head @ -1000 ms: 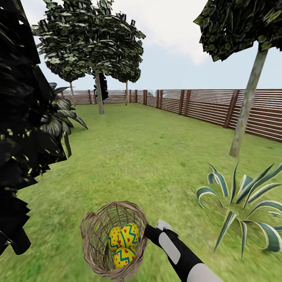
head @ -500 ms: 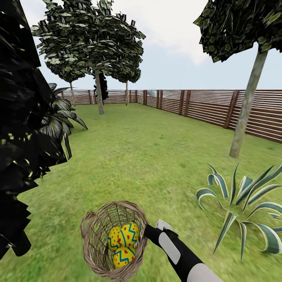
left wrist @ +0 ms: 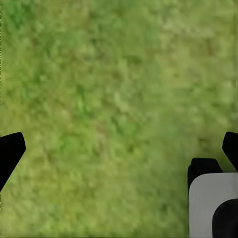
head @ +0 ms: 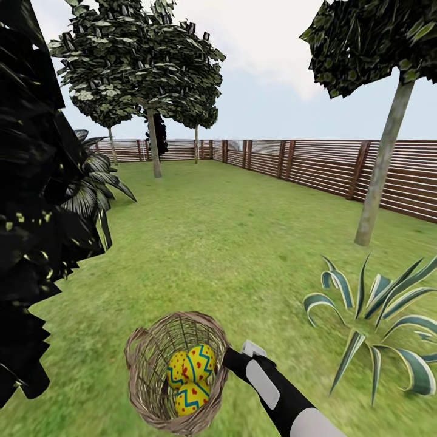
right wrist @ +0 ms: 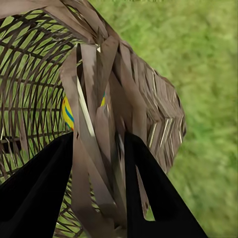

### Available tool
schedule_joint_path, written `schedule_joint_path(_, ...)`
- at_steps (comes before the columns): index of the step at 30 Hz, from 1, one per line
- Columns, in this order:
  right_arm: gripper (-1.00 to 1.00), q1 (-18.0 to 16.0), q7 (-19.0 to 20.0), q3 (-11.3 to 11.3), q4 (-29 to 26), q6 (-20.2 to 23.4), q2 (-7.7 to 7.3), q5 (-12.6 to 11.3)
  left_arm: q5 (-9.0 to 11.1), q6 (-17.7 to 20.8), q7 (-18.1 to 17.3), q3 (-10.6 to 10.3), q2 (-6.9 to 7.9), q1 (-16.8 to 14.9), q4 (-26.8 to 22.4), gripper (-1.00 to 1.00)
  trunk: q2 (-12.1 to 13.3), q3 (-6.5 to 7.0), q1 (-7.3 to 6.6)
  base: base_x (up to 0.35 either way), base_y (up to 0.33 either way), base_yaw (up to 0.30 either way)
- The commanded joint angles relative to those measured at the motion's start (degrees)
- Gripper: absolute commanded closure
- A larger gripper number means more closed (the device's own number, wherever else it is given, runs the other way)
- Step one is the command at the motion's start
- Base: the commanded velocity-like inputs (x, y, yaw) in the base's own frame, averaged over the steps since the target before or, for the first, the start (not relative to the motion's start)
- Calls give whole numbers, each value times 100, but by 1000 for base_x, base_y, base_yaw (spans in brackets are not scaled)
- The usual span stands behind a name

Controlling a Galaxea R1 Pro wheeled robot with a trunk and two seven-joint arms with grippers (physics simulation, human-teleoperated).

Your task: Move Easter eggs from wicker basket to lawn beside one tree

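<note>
The wicker basket point(head: 138, 370) hangs tilted low in the head view, with three yellow Easter eggs point(head: 192, 371) piled inside. My right gripper point(head: 227, 358) is shut on its braided rim. In the right wrist view the black fingers point(right wrist: 39, 193) clamp the rim point(right wrist: 99, 94) and one egg point(right wrist: 67, 112) shows through the weave. My left gripper point(left wrist: 121, 148) is open over bare lawn point(left wrist: 119, 74). A thick-trunked tree point(head: 381, 176) stands ahead on the right. Another tree point(head: 153, 145) is farther off on the left.
A striped spiky plant point(head: 376, 315) grows close on the right. A dark leafy bush point(head: 30, 212) crowds the left side. A brown slat fence point(head: 315, 164) bounds the garden. Open lawn point(head: 230, 255) stretches ahead between them.
The whole view has shifted very slightly, so the camera has moved a little. The basket stays in my right gripper at the same place in the picture.
</note>
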Motion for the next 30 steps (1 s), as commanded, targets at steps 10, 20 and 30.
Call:
schedule_joint_path(10, 100, -5, -47, 12, -10, 7, 0, -46, 57, -21, 9, -54, 3, -4, 4, -100, 398, 173, -220, 0, 0, 0)
schedule_joint_path(20, 100, -5, -47, 10, -5, 6, 0, -46, 50, -31, 1, -59, 3, -4, -21, -100, 638, 281, -352, 0, 0, -33)
schedule_joint_path(30, 100, -5, -47, 19, -5, 6, 0, -46, 40, -22, -6, -50, 11, -4, -21, -100, 638, 281, -352, 216, 0, -91)
